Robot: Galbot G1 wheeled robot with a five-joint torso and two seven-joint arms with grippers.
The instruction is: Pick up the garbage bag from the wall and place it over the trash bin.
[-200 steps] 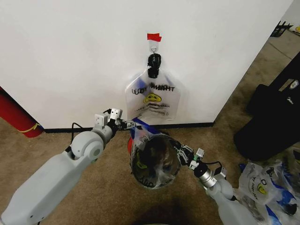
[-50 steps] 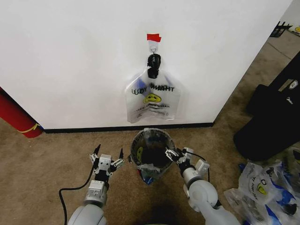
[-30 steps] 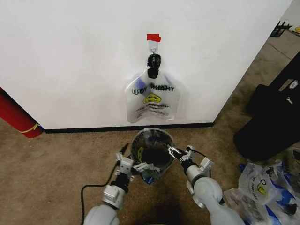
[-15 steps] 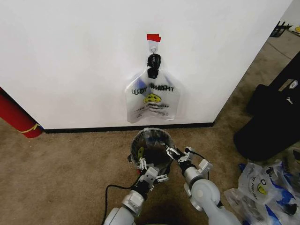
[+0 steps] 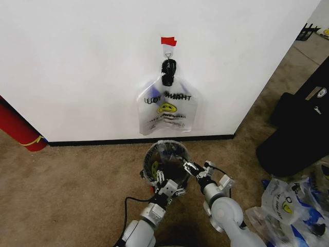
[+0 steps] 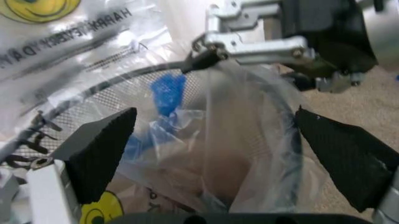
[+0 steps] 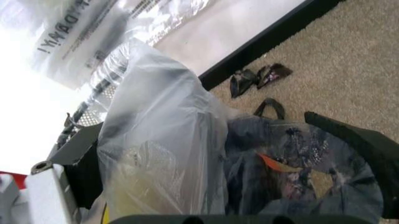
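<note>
- Seating the garbage bag [image 5: 165,154] into the trash bin [image 5: 150,177], judging from the head view: the bin is standing on the carpet at the foot of the wall [image 5: 77,67], with the bag lining it and its edge draped over the rim.
- Left gripper [image 5: 167,184] is working at the near rim, right gripper [image 5: 191,168] at the right rim, probably to spread the film around the mesh.
- A second, lettered bag [image 5: 167,108] is hanging from the hook above.
- Left wrist view: left fingers [image 6: 100,149] are spread wide, released, straddling the bin mouth; clear film with blue patches is sitting inside the mesh.
- Right wrist view: right fingers [image 7: 78,158] are apart with bag film [image 7: 162,140] bunched between them; I cannot tell if they are pinching it.
</note>
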